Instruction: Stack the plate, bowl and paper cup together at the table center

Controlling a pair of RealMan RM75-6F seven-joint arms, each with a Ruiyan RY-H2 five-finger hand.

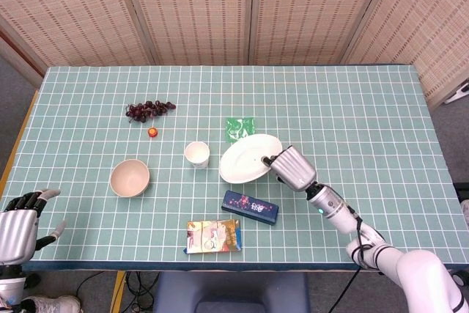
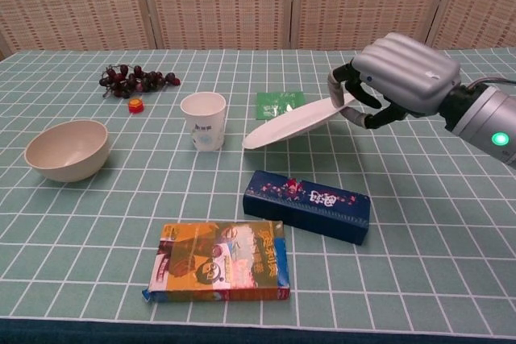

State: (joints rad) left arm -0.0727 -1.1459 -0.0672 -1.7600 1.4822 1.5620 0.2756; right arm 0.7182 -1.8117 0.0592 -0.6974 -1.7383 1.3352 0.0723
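Nearest the camera, well in front of the right-hand fingers: an orange snack box (image 2: 218, 261) lying flat, its near-left corner a bit crumpled. Just behind that, below and in front of the fingers, a dark blue box (image 2: 307, 205) with lettering too small to read.

Then the right hand (image 2: 393, 78) itself, fingers (image 2: 352, 94) curled shut around the far-right rim of the white plate (image 2: 288, 124). Plate held tilted, low edge pointing away from the fingers toward the paper cup (image 2: 203, 121), and lifted off the green checked table (image 2: 451, 223) going by the shadow under it in the chest view. Fingertips on top of the rim, thumb tucked under it, so can't really see how far under the thumb reaches. Wrist and forearm cut off at the right edge of the chest view.

Out past the plate's low edge, away from the fingers: paper cup upright, close to the plate but not touching. Further along that same line, the beige bowl (image 2: 67, 149), well apart from the hand and sitting empty.

Left hand (image 1: 17, 216) only visible in the head view, off the table's near-left corner, partly cropped by the frame; fingers apart and holding nothing.

Behind the fingers: green packet (image 2: 280, 103), partly hidden by the plate. Farthest back, a bunch of dark grapes (image 2: 137, 79) and a small orange-red thing (image 2: 136, 105) just in front of it, too tiny to identify.
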